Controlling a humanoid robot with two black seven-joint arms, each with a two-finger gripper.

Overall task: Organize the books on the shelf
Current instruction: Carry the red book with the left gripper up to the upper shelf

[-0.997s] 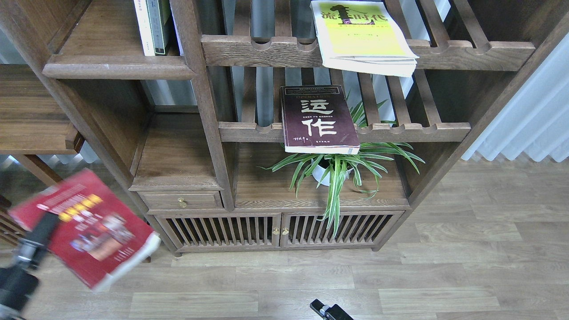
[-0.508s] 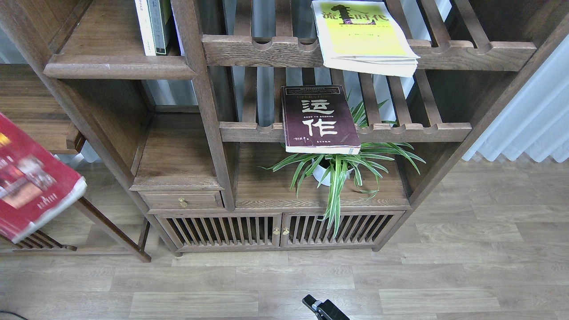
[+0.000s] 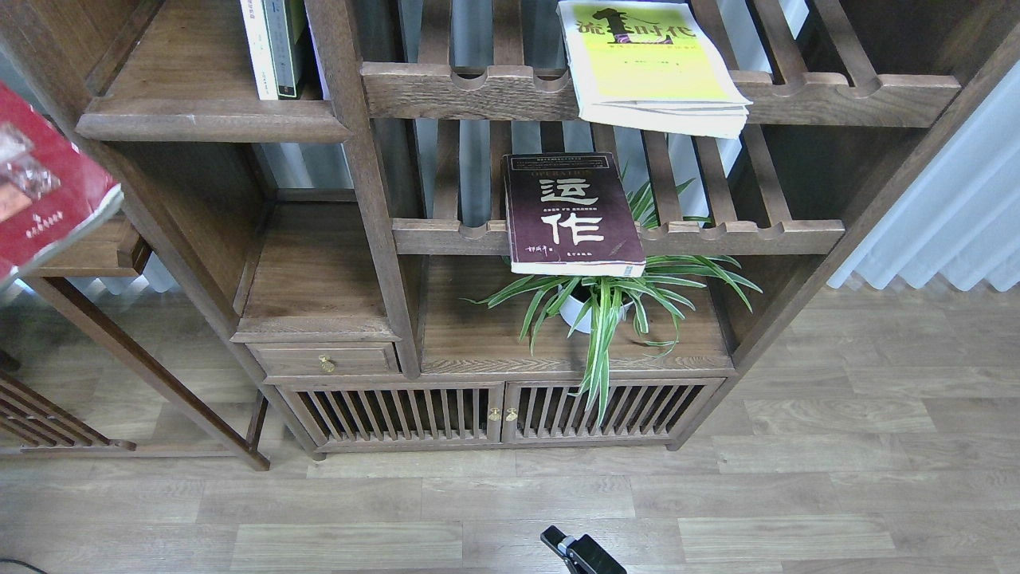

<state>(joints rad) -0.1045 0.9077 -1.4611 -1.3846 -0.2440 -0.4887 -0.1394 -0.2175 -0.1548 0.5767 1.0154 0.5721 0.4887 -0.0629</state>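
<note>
The red book with small photos [image 3: 49, 187] hangs in the air at the far left edge, tilted, partly cut off by the frame. What holds it is out of view, and so is my left gripper. The solid plank shelf with a rounded lip [image 3: 209, 121] is at the upper left, to the right of the red book and above it. The dark maroon book [image 3: 572, 211] lies flat on the middle slatted rack. The yellow-green book [image 3: 649, 60] lies flat on the upper slatted rack. Only a small black tip of my right gripper [image 3: 578, 552] shows at the bottom edge.
Thin white and green-spined books [image 3: 275, 48] stand upright on the plank shelf at its right end. A potted spider plant [image 3: 602, 307] sits under the maroon book. A low side table [image 3: 96, 251] stands at the left. A white curtain [image 3: 948, 207] hangs at the right.
The red book has risen from low at the left up to the left edge, near the shelf's height. The left gripper has left the view. The right gripper tip shifted slightly left.
</note>
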